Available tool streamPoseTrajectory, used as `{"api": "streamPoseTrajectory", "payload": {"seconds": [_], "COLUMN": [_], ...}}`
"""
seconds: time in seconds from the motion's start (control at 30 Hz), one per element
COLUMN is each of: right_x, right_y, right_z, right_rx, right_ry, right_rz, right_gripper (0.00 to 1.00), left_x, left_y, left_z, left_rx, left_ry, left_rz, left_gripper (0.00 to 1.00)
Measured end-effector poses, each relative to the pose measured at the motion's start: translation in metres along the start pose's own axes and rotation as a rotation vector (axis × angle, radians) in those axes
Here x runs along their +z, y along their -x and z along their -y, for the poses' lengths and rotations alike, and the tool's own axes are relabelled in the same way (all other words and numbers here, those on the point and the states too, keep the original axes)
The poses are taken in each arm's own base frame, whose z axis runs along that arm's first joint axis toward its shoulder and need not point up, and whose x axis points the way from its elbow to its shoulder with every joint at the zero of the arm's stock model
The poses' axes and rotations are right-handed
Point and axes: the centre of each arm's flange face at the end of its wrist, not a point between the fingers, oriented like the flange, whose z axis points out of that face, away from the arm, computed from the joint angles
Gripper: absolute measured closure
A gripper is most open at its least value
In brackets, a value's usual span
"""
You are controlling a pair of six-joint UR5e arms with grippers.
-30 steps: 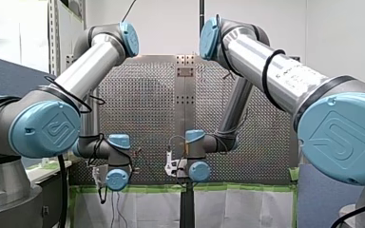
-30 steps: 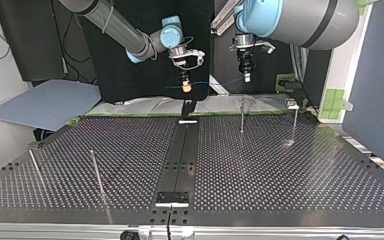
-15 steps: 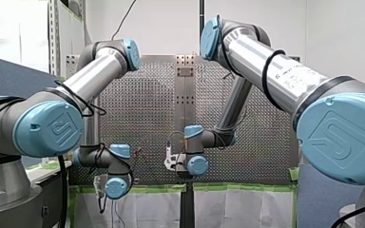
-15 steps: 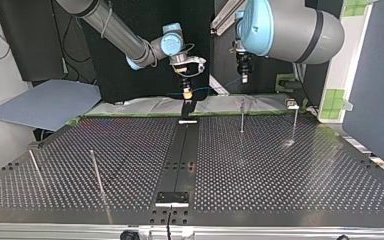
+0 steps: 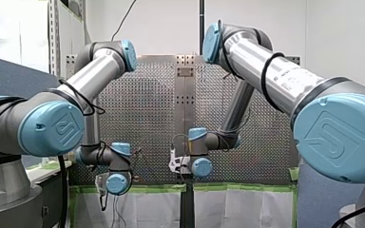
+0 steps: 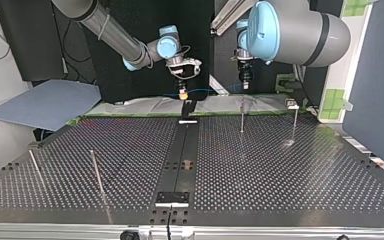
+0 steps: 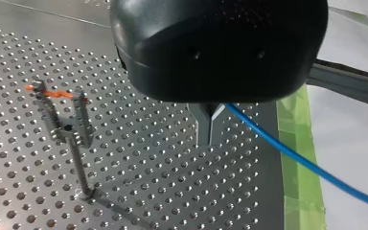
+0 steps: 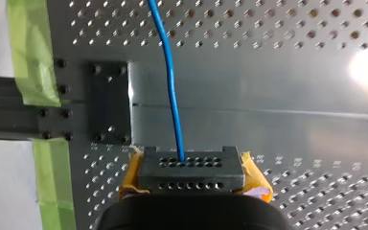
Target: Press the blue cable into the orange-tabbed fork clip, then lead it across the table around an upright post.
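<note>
A thin blue cable hangs between my two grippers above the table's far edge. In the left wrist view my left gripper has its metal fingers shut on the blue cable, which trails away to one side. The orange-tabbed fork clip stands on a thin stem on the perforated plate beside that gripper, apart from it. In the right wrist view my right gripper, with yellow pads, is shut on the blue cable, which runs straight ahead over the plate. In the top view my right gripper is at the left of my left gripper.
Two thin upright posts stand at the top view's near left. Two more stems rise at the far right. A dark centre rail splits the perforated table. Green tape edges the plate.
My left gripper has sunk a little toward the table's far edge with the cable. In the top view my right gripper has also shifted slightly left.
</note>
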Motion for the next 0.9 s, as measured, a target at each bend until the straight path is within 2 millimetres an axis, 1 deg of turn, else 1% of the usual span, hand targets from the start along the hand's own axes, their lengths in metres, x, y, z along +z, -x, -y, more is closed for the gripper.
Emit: {"api": "streamPoseTrajectory", "payload": {"seconds": [0.13,0.33,0.53,0.9], "right_x": [0.003,0.014,0.023,0.023], "right_y": [0.002,-0.006,-0.015,-0.018], "right_z": [-0.005,-0.010,-0.006,0.012], "right_rx": [0.000,0.003,0.002,-0.013], "right_ry": [0.008,0.011,-0.005,-0.083], "right_rz": [0.001,-0.012,-0.029,-0.041], "right_gripper": [1.00,1.00,1.00,1.00], "left_x": [-0.005,-0.007,-0.009,-0.015], "left_y": [0.014,0.033,0.037,0.038], "left_z": [-0.001,0.001,0.000,-0.005], "left_rx": [-0.006,-0.013,-0.014,-0.019], "left_ry": [0.003,0.000,0.001,0.006], "left_rz": [0.020,0.045,0.049,0.060], "left_gripper": [1.00,1.00,1.00,1.00]}}
